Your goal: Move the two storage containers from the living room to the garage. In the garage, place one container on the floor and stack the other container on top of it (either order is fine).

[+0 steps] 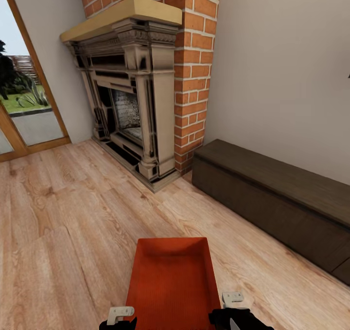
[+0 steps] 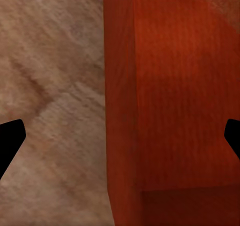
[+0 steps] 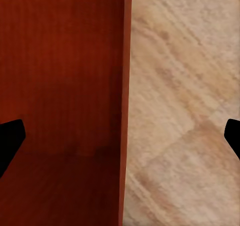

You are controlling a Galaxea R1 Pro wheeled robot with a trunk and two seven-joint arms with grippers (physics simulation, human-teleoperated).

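Both grippers sit low, at about 6 o'clock in the head view. The left gripper [image 1: 118, 319] and right gripper [image 1: 232, 308] each have fingers spread wide apart, straddling a side wall of the bin [image 1: 171, 281].

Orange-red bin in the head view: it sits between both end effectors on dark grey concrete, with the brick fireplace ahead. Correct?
Not quite. The orange-red bin sits between the left end effector and right end effector over light wood plank floor, not concrete; the head view shows it. The brick fireplace is ahead.
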